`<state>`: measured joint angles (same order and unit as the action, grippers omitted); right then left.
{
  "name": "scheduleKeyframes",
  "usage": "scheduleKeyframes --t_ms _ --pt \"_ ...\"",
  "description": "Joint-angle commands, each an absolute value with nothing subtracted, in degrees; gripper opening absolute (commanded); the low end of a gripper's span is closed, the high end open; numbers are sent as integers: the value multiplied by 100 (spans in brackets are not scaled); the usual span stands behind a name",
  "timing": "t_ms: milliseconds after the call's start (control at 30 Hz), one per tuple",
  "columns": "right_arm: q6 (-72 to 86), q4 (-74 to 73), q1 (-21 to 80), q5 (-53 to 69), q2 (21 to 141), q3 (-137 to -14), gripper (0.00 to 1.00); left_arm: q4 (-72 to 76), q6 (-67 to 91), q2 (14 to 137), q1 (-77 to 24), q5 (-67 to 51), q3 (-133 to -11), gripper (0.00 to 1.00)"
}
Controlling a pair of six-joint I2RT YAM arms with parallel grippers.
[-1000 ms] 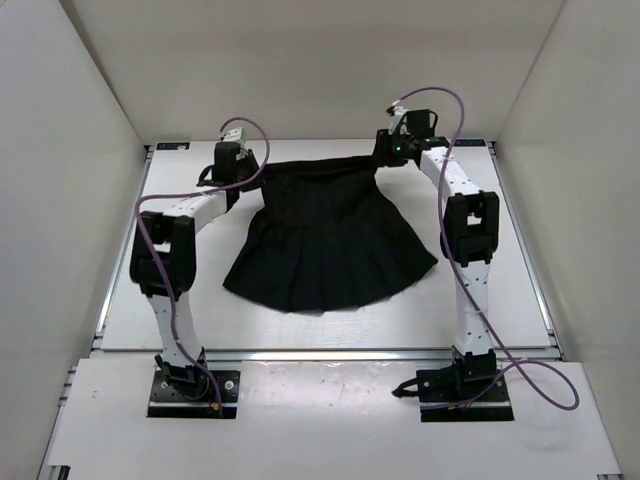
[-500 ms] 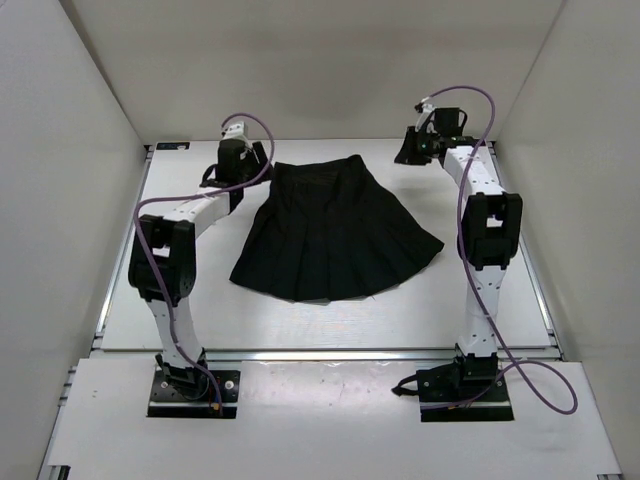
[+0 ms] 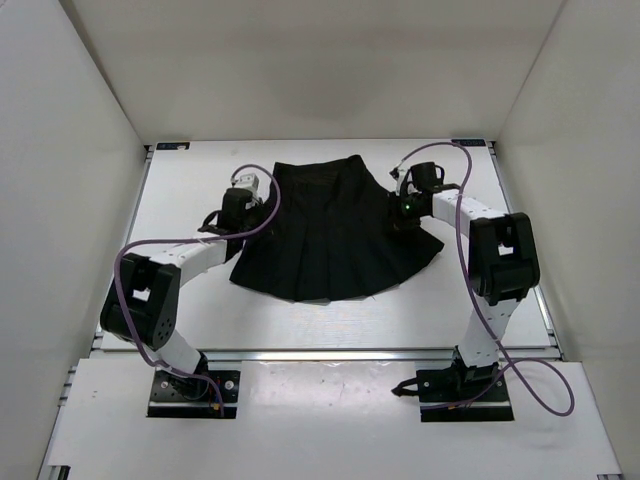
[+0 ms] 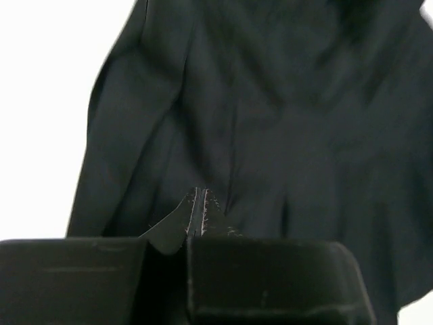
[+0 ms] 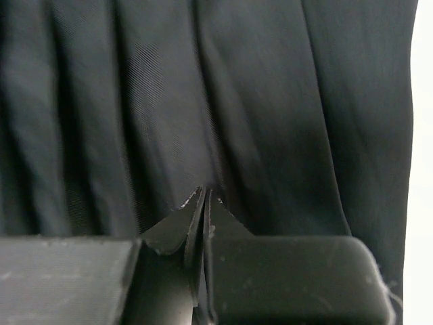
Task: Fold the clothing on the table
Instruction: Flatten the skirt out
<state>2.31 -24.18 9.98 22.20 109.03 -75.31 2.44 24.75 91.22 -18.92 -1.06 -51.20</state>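
My left pincer (image 4: 198, 203) is closed tip to tip above the left edge of the skirt (image 3: 335, 235), and my right pincer (image 5: 204, 200) is closed the same way over the pleats near its right edge. The skirt lies spread on the middle of the table (image 3: 180, 200), with the waistband (image 3: 318, 168) at the far side and the flared hem (image 3: 330, 290) toward my bases. In both wrist views the jaws meet with dark cloth behind them. I see no fold standing up between the tips, but black on black is hard to read, so I cannot tell whether a thin layer is caught. That doubt is the main risk. If I lift believing I have cloth and have none, the fold never starts. If only one side has bitten, the skirt swings round that point and the pleats skew. A bite that takes just the top layer would peel it off the lower one and leave the fabric bunched instead of creased. Both pincers also sit partway along the sides rather than at corners, so the loose hem could sag and drag along the table. The cloth is soft and slippery-looking, so a quick pull may slide it out of a shallow pinch.
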Motion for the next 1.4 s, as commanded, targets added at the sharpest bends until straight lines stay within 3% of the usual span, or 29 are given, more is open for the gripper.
scheduleKeyframes --t_ms 0,567,867,1133,1200,1300,1367 --pt "193 -2223 993 1777 10574 -7199 0 9 2671 8737 -2056 -246 -4773 0" --pt "1134 -1855 1573 1353 9844 -5661 0 -905 3138 8640 -2505 158 -3895 0" --pt "1687 -2030 2091 1397 8940 -4712 0 -1703 3260 7656 -2654 35 -3472 0" --pt "1794 -2751 2909 1827 7622 -4166 0 -2733 3173 6163 -2707 -808 -3190 0" --pt "1636 -2874 2778 2020 7463 -4472 0 -2838 3051 5960 -2620 -783 -3426 9" --pt "1442 -2839 2330 2144 7470 -5209 15 -2813 2892 5958 -2277 -843 -3988 37" --pt "1179 -2673 2040 2224 7593 -5683 30 -2690 2831 6177 -2049 -853 -4366 59"
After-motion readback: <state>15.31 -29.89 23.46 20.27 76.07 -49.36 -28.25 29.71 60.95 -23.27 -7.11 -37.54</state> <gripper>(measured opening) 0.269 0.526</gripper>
